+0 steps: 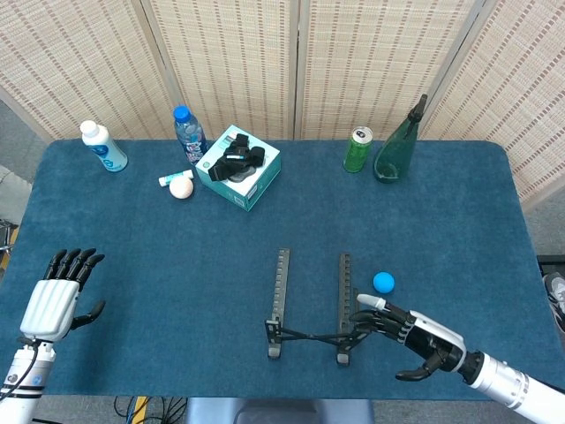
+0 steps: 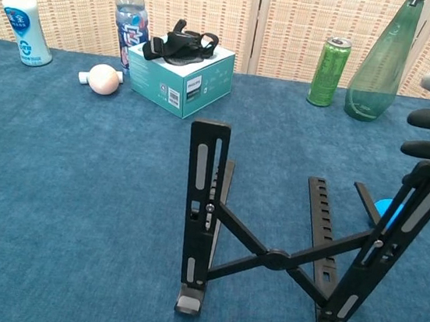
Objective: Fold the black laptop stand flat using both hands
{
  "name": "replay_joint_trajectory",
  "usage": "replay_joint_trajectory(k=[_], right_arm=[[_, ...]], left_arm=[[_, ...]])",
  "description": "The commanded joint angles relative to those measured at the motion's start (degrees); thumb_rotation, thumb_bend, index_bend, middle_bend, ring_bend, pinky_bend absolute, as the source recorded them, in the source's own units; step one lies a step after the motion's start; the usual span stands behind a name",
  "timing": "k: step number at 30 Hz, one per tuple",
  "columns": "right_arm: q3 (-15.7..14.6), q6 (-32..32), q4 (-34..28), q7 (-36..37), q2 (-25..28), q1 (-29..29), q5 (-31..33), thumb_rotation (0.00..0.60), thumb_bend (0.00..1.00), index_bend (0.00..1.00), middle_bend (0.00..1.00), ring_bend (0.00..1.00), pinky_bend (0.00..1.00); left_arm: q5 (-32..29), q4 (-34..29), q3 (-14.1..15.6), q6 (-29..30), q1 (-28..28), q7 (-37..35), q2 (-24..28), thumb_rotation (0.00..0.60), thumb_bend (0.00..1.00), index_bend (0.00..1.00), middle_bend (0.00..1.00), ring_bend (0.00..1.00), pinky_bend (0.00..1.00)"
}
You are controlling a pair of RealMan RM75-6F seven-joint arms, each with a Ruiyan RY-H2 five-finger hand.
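Three bottles (one green glass), one can, two balls.

Woven screen behind blue table

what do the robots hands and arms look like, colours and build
Left hand: white ribbed back, black fingers, white wrist section below. Right hand: black with silver knuckle bands and one pale fingertip, on a white tubular forearm with a dark wrist ring.
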Motion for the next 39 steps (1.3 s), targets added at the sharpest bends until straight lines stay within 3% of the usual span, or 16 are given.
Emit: replay_joint_trajectory(k=[1, 18, 24, 31, 39], right_arm=[[-1.2, 1.2, 0.2, -0.4, 0.5, 0.4, -1.0, 0.600, 0.08, 0.04, 0.17, 0.09, 0.12], [-6.4, 6.3, -0.1, -1.8, 1.5, 1.4, -2.7, 0.600, 0.08, 0.00, 0.16, 0.09, 0.12], [-5.8, 6.8, -1.1, -3.8, 2.0, 0.8, 1.6, 0.600, 0.07, 0.00, 0.16, 0.09, 0.12], [-4.6, 3.0, -3.3, -5.7, 2.0, 1.7, 5.8, 0.600, 0.00, 0.00, 0.16, 0.09, 0.12], [-4.0, -1.2, -3.0, -6.2, 0.6, 2.6, 7.9, 0.600, 0.00, 0.00, 0.16, 0.09, 0.12]], left_arm=[[0.1, 0.0, 0.0, 0.1, 0.0, -0.1, 0.0, 0.600, 0.24, 0.14, 0.11, 0.06, 0.01], [0.6, 0.5, 0.2, 0.5, 0.0, -1.2, -0.3, 0.600, 0.24, 0.14, 0.11, 0.06, 0.01], [0.8, 0.6, 0.2, 0.8, 0.0, -1.4, -0.2, 0.600, 0.24, 0.14, 0.11, 0.06, 0.01], [0.7, 0.7, 0.4, 1.4, 0.5, -1.6, -0.1, 0.600, 0.24, 0.14, 0.11, 0.06, 0.01], [0.8, 0.9, 0.6, 1.6, 0.7, -1.8, -0.1, 0.600, 0.24, 0.14, 0.11, 0.06, 0.01]])
